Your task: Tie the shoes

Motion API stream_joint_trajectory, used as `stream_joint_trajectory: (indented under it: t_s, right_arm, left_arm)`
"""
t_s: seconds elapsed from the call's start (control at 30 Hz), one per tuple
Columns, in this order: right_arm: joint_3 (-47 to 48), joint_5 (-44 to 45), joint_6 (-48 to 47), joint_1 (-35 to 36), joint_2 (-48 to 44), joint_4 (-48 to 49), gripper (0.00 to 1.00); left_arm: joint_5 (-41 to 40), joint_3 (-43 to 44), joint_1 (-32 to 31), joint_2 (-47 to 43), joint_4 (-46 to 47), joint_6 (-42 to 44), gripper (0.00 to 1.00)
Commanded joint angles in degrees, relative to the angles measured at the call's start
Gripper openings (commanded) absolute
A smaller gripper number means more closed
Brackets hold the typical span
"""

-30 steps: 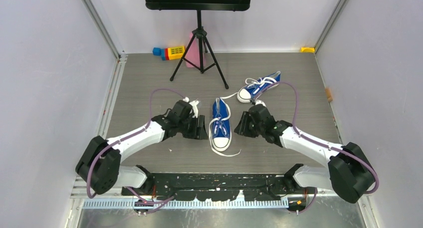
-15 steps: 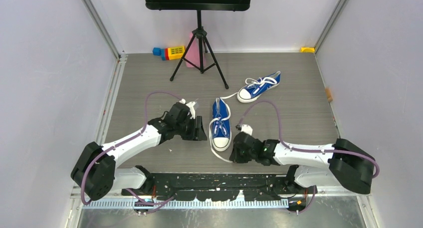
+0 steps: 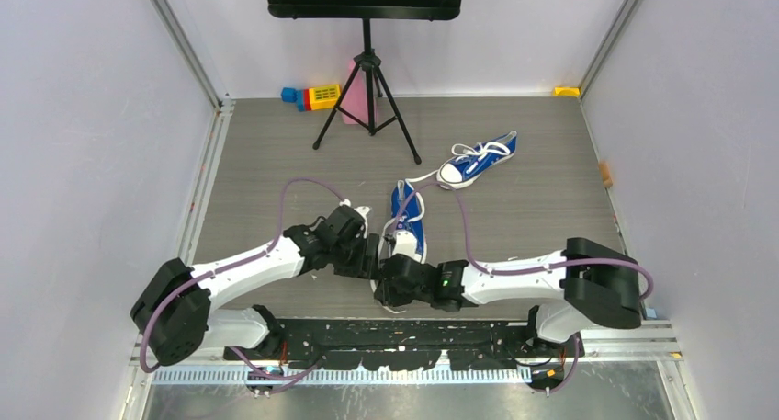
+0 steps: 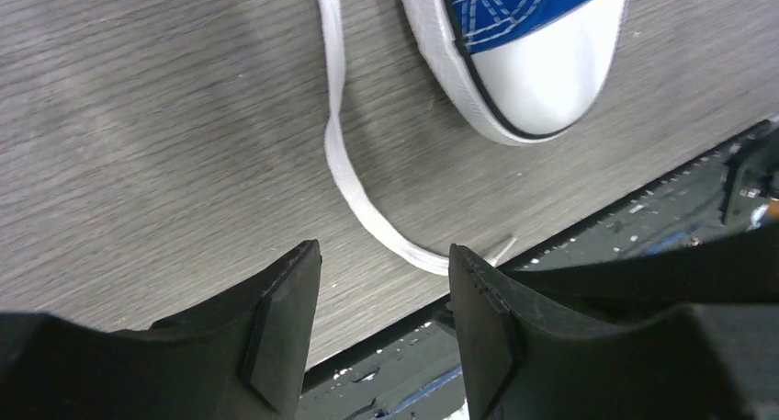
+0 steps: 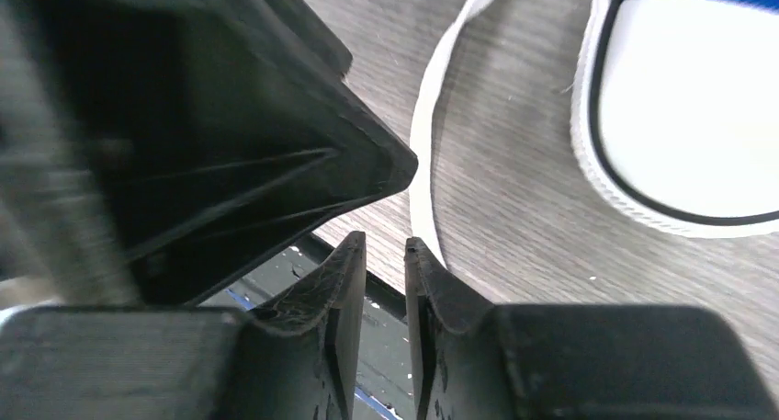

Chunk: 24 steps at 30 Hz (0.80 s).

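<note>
One blue shoe lies mid-table with its white toe cap toward me. The other shoe lies farther back right. My left gripper is open and empty, just left of the near shoe's toe. In the left wrist view a loose white lace runs from beside the toe cap to between its fingertips. My right gripper is in front of the toe. In the right wrist view its fingers are almost together with nothing between them. The lace passes just beside its right fingertip.
A black tripod stand is at the back centre, with coloured blocks and a pink item by it. A yellow piece sits in the back right corner. The table's near edge and black rail lie just below both grippers.
My right arm has swung from the shoe's right side down and left to the front of its toe. My left gripper has moved nearer and toward the toe.
</note>
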Motion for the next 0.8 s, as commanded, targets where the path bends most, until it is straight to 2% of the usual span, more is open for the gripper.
stream_joint_trajectory:
  t_s: [0.0,0.13,0.23,0.33,0.4,0.47,0.5,0.67,0.77]
  right_arm:
    - [1.3,8.5,-2.2,-0.2,-8.1,-1.3,0.31]
    - [1.1,16.1,-2.4,-1.9,-14.6,-9.2,0.40]
    - [0.5,19.7,-2.3,-7.3,-19.5,-15.8,0.42]
    - [-1.4,15.0,-4.3,-17.1,-23.5,-15.9,0.45]
    - [-2.0,11.4,-6.5,-23.9,-24.4,-14.5,0.50]
    - [-0.9,9.0,-8.5,-29.2,-22.9,-13.3,0.60]
    - [0.2,8.1,-9.3,-31.0,-21.5,-13.0,0.64]
    - [7.0,1.5,-10.2,-40.1,-9.9,-10.4,0.69]
    - [11.8,0.1,-11.4,-41.7,-2.3,-9.3,0.69]
  left_arm:
    - [-8.0,0.6,-1.9,2.0,-3.0,-1.8,0.55]
    - [-10.2,1.6,-3.0,6.3,-1.6,-2.1,0.55]
    - [-12.6,2.8,-4.0,9.3,-1.4,-2.2,0.55]
    - [-13.7,3.0,-4.2,11.2,-0.2,-2.5,0.52]
    - [-14.0,3.0,-4.2,12.3,0.6,-2.7,0.48]
    - [-14.9,3.2,-4.2,13.5,0.8,-2.6,0.41]
    - [-15.5,3.4,-4.2,14.1,0.6,-2.4,0.35]
    - [-20.7,6.4,-4.1,16.3,-4.1,-0.4,0.01]
    - [-24.1,8.2,-3.8,15.6,-7.8,0.5,0.00]
